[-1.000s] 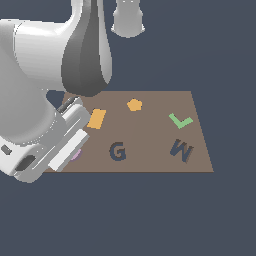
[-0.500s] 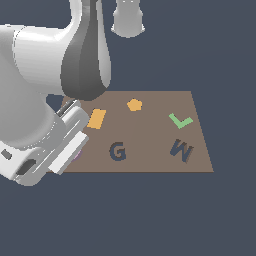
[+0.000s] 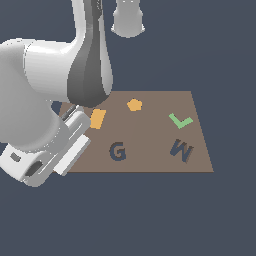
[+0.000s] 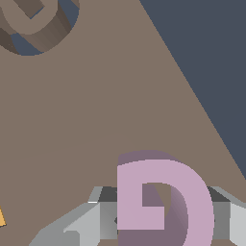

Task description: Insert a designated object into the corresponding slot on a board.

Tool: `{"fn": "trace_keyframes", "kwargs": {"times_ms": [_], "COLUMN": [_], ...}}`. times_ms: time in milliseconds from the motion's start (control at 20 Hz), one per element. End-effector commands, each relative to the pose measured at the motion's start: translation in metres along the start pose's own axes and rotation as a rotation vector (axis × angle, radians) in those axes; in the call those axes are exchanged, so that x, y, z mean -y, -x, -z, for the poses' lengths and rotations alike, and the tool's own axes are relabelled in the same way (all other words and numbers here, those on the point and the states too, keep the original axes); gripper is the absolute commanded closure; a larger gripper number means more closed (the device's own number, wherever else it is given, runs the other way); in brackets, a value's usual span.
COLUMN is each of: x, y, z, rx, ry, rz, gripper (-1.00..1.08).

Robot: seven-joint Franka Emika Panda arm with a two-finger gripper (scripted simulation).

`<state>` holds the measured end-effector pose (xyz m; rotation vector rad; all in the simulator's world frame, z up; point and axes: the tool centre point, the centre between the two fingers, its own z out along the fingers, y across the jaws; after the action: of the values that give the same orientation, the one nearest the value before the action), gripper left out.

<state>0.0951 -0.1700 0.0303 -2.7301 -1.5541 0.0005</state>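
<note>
The designated object [image 4: 166, 202], a pale pink-lilac G block, lies flat on the brown board [image 4: 96, 105] in the wrist view. My gripper [image 4: 164, 222] is shut on it, with a grey finger [image 4: 96, 221] against each side. In the exterior view the arm hides the block, and the gripper [image 3: 70, 142] hangs low over the board's [image 3: 150, 125] corner at the exterior view's left. The slot [image 3: 117, 151], a dark G-shaped recess, sits near the front edge, to the exterior view's right of the gripper. Part of the slot [image 4: 33, 24] shows in the wrist view, apart from the block.
A dark W-shaped recess [image 3: 181, 150] lies at the front, on the exterior view's right. A green L [image 3: 180, 121] sits behind it. An orange rectangle [image 3: 97, 118] lies close to the gripper, and an orange pentagon [image 3: 134, 104] near the back edge.
A sliver of the pink block showed beside the gripper one second ago; the arm has since covered it. The arm has also moved lower.
</note>
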Motion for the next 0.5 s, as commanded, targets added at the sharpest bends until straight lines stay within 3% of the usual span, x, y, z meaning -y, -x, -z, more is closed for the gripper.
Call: {"fn": "trace_keyframes", "kwargs": {"times_ms": [0, 450], "x": [-0.0001, -0.0003], "y": [-0.0001, -0.0003], "z": [-0.0004, 0.0024], "rx": [0.000, 0.000], "ry": [0.000, 0.001], "rz": [0.000, 0.000], "gripper": [1.08, 1.08]}}
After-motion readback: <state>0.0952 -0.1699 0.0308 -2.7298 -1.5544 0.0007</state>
